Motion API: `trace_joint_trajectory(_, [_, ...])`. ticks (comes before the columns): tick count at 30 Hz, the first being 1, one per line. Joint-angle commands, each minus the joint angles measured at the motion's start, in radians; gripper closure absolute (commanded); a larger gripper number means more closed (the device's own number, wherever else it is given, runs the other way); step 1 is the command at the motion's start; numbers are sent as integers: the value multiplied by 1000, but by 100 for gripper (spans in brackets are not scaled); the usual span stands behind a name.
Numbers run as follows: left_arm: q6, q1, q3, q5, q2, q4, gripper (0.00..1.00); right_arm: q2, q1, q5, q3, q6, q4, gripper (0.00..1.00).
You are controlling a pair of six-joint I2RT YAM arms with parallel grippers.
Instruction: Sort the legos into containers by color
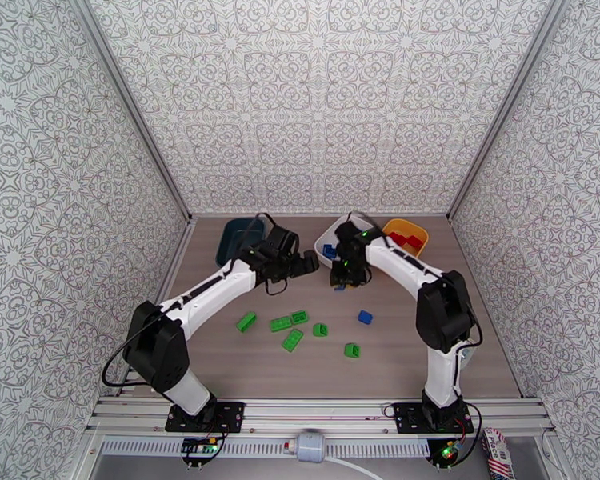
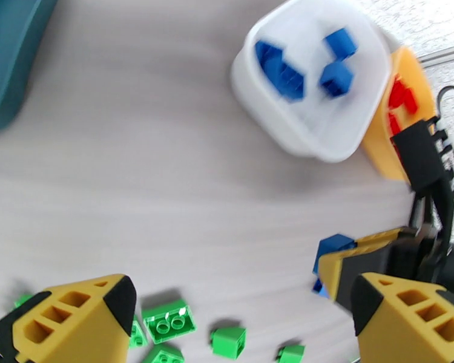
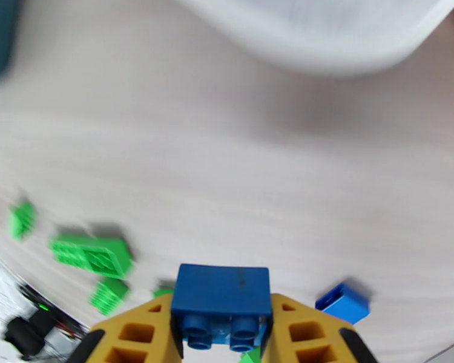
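Carrying a blue brick point(image 3: 221, 294) to its tub is the step we judge to be in hand. The brick sits clamped between the yellow fingers of our right gripper point(image 3: 222, 325), close to the near side of the white tub point(image 1: 330, 236). That tub has blue bricks point(image 2: 281, 71) in it, so we take it as the place for this one. As we read it, the next move calls for bringing the brick over the tub's near rim, then parting the fingers only once it is inside the wall. One loose blue brick point(image 1: 365, 317) lies on the table nearer us, and a scatter of green bricks point(image 1: 281, 323) lies to its left. Our left gripper point(image 1: 304, 266) hangs spread wide and empty above the wood, between the teal tub point(image 1: 232, 238) and the white one. We would expect the greens to fall to it. The yellow tub point(image 1: 394, 227), just beside the white one, has red bricks point(image 1: 412, 240) in it.
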Motion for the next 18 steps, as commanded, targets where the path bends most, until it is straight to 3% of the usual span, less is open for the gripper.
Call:
trace_joint_trajectory(1, [65,35,87,43,60,19,1,31,-63,-71,100,43,-9,76])
trace_joint_trajectory(8, [69,71,269,106,223,-31,1,207,-129,-127,345,108,-8,76])
trace_joint_trajectory(13, [52,74,304,129,286,-29,1,360,-157,-144,531,172,-27,75])
trace_joint_trajectory(18, [71,75,322,136,311,-56,1,479,-187,-146,712,190,-77,65])
